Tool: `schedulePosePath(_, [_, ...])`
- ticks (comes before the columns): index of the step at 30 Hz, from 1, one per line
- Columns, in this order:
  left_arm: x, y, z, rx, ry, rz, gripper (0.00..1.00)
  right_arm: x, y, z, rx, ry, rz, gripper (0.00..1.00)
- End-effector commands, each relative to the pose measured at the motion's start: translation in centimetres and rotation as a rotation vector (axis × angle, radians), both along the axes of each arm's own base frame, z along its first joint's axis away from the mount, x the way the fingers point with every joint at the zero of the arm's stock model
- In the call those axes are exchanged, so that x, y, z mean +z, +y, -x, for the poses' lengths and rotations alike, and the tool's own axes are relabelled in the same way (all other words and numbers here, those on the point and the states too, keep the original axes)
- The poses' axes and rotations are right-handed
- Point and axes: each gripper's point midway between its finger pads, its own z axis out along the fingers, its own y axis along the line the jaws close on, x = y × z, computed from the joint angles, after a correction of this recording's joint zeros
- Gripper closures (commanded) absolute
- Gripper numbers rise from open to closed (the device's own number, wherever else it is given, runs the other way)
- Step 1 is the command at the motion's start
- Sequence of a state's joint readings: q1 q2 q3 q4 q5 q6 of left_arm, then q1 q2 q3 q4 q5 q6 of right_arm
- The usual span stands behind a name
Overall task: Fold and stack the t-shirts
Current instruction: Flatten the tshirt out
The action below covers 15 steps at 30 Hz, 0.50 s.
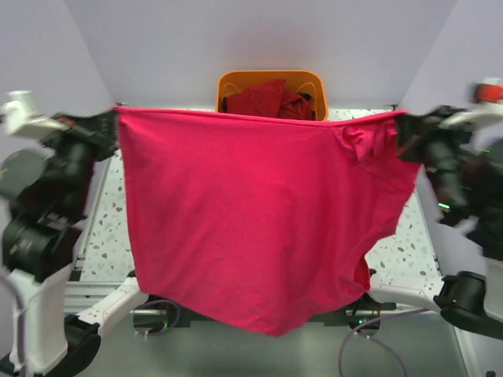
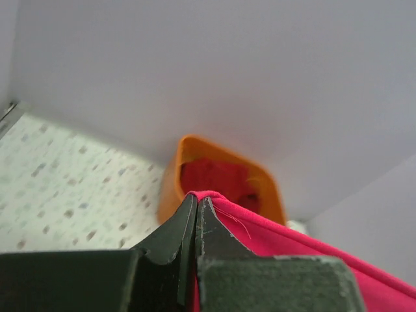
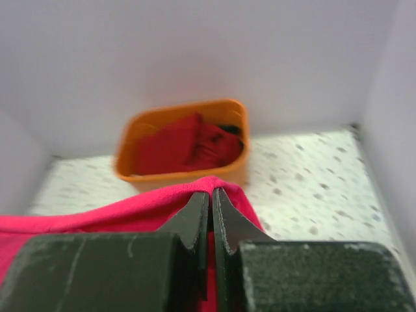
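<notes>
A bright pinkish-crimson t-shirt hangs stretched in the air between both arms, above the table. My left gripper is shut on its upper left corner; the pinched cloth shows past the fingers in the left wrist view. My right gripper is shut on its upper right corner, where cloth bunches round the fingers. The shirt's lower edge hangs down past the table's near edge. Darker red t-shirts lie in the orange basket behind it.
The basket stands at the back middle of the speckled white table, against the rear wall; it also shows in the left wrist view and in the right wrist view. White walls close in both sides. The hanging shirt hides most of the tabletop.
</notes>
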<state>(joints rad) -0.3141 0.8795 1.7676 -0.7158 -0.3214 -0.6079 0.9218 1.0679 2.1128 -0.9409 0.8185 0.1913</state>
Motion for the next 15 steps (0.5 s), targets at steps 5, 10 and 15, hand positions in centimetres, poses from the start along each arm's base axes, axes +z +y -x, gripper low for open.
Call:
schedulePosePath(5, [-27.9,-0.1,-13.4,0.251,0.643,-0.155,1.0,-21.3,1.1,-12.9,-0.266,0.435,0.242,0.99])
schedulePosePath(10, [-36.9,0.1,-17.4,0.231,0.873,-0.206,0.03,-35.7,3.1,-18.6,-0.145,0.728,0.328,0.25])
schedulePosePath(15, [-37.5,0.7,-17.3,0.252,0.906,-0.245,0.0,-37.9,2.7,-17.2,-0.164,0.856,0.337,0.01])
